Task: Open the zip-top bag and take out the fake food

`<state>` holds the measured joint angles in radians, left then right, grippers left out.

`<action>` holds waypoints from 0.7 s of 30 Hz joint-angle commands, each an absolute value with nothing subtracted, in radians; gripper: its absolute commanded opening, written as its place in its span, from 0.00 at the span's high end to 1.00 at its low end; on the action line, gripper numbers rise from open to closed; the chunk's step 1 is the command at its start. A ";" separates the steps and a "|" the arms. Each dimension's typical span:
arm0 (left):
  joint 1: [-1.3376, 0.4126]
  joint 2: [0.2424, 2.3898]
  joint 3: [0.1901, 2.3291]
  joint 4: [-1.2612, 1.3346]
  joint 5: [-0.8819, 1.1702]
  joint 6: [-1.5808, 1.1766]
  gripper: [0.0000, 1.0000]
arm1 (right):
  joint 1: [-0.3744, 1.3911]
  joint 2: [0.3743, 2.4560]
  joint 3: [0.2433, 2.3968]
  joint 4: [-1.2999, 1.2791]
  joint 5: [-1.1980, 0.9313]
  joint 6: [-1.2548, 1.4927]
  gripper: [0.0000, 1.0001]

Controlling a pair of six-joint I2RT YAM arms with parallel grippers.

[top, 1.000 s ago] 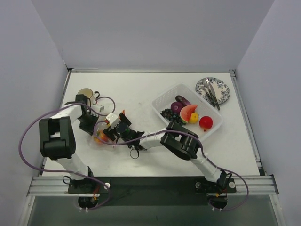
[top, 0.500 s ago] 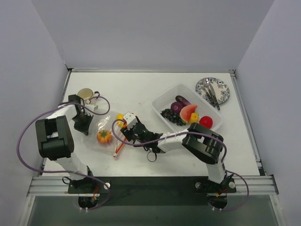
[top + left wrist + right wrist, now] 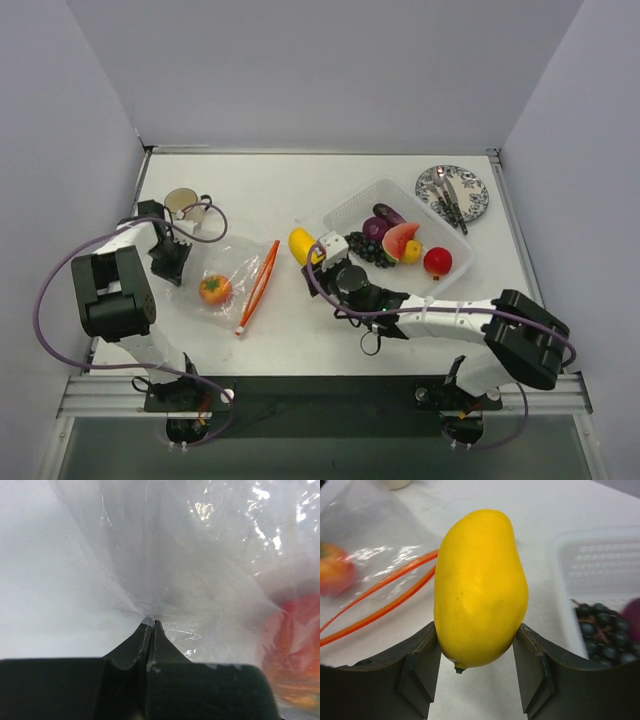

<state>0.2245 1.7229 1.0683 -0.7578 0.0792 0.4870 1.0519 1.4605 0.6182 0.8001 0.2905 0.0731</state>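
Right claw [image 3: 479, 647] pinches yellow fake food [image 3: 480, 585]; left claw [image 3: 150, 624] pinches zip-top bag [image 3: 200, 555].

A robot lab cell: pale panels [image 3: 330, 70] box in a white tabletop [image 3: 300, 190]; cabled left arm [image 3: 118, 290] and right arm [image 3: 450, 320] stand bolted to an aluminium rail [image 3: 540, 385]

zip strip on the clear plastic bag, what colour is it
The zip strip is red-orange, clearest in the right wrist view.

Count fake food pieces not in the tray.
2. A yellow fruit clamped in the right gripper, beside the tray; an orange one inside the zip-top bag. The arms may hide more.
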 commanded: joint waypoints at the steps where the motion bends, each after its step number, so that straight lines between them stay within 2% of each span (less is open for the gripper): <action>1: 0.224 1.709 1.114 -0.764 0.094 0.497 1.00 | 0.945 1.318 0.578 0.781 0.514 0.118 0.64; 4: 0.218 1.706 1.112 -0.772 0.100 0.492 1.00 | 0.841 1.287 0.595 0.761 0.618 0.126 0.64; 7: 0.212 1.700 1.112 -0.776 0.103 0.491 1.00 | 0.766 1.304 0.658 0.680 0.641 0.155 0.38; 8: 0.210 1.697 1.114 -0.779 0.103 0.489 1.00 | 0.761 1.318 0.691 0.639 0.661 0.147 0.21; 10: 0.207 1.692 1.112 -0.781 0.106 0.491 1.00 | 0.758 1.324 0.709 0.624 0.684 0.133 0.00; 16: 0.199 1.697 1.121 -0.804 0.150 0.482 1.00 | 0.773 1.318 0.787 0.525 0.597 0.123 0.00; 21: 0.167 1.684 1.121 -0.821 0.172 0.466 1.00 | 0.893 1.381 0.832 0.430 0.520 -0.041 0.00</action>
